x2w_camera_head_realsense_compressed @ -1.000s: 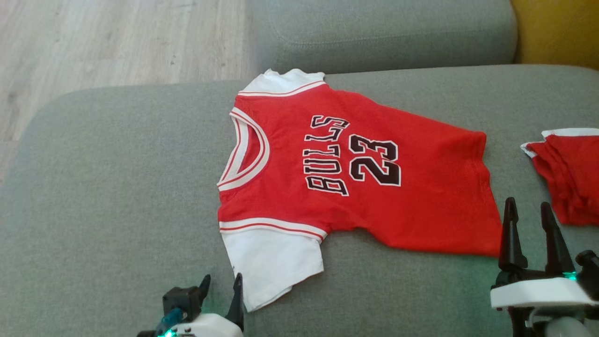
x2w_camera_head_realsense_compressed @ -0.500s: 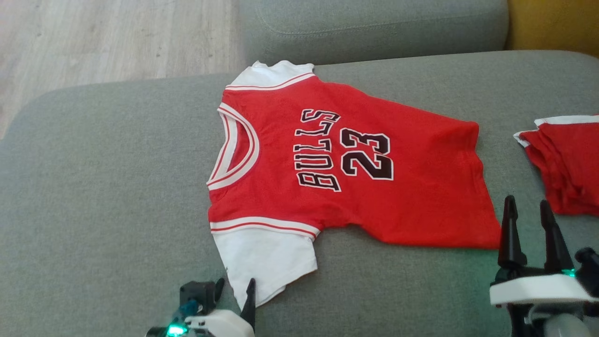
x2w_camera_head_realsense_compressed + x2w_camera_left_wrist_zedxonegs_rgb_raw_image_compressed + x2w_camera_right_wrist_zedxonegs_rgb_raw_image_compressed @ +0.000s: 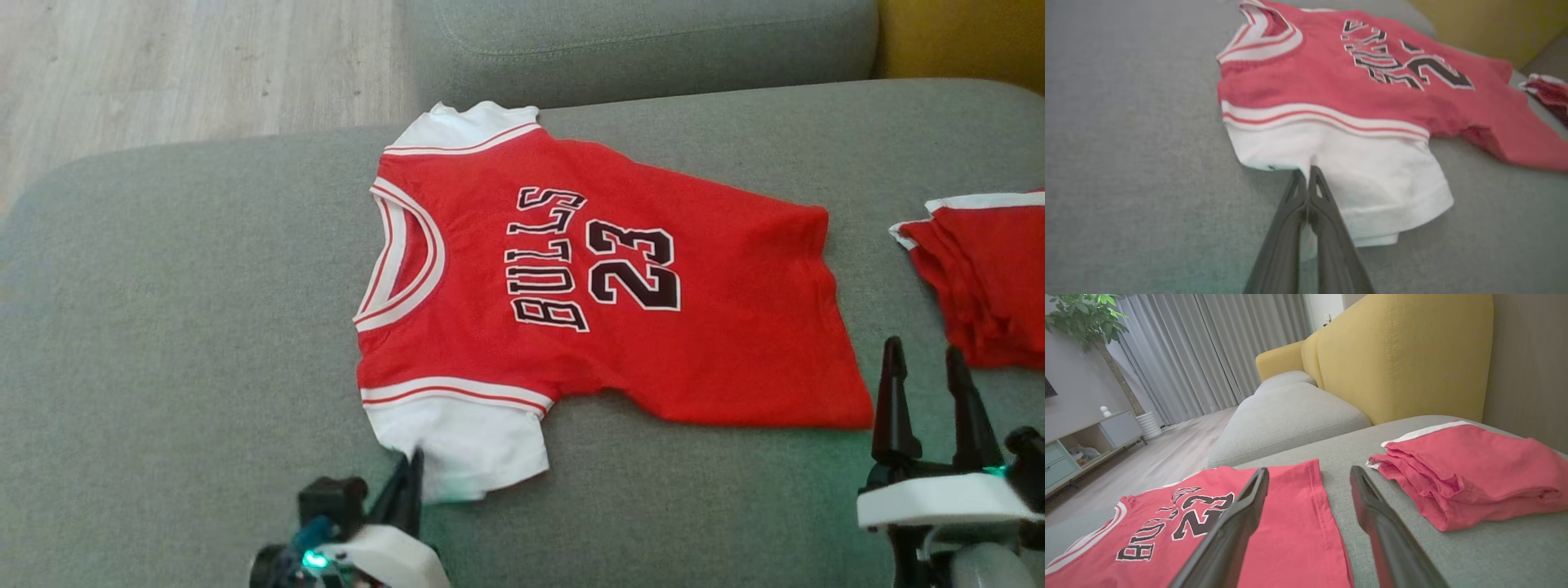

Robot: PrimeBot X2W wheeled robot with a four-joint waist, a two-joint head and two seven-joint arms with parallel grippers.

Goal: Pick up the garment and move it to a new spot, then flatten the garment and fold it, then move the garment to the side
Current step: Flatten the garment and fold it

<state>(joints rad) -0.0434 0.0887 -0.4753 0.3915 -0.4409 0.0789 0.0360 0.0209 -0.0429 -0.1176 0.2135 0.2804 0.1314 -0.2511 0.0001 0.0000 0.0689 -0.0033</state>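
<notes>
Head view: jersey [image 3: 694, 343] crosswise, collar [image 3: 408, 261] left; left end effector [image 3: 414, 459] pinches sleeve [image 3: 478, 441], right end effector [image 3: 925, 349] gapes.

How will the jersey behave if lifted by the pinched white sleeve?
Probably floppy and light: the jersey lies thin and rippled on the cushion, so it should drape from the white sleeve. With only the left gripper pinching, the body may drag and bunch.

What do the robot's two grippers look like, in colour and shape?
The left gripper and the right gripper each have two long dark fingers tapering to points, on a white housing with a small green light. The left also carries a teal part.
</notes>
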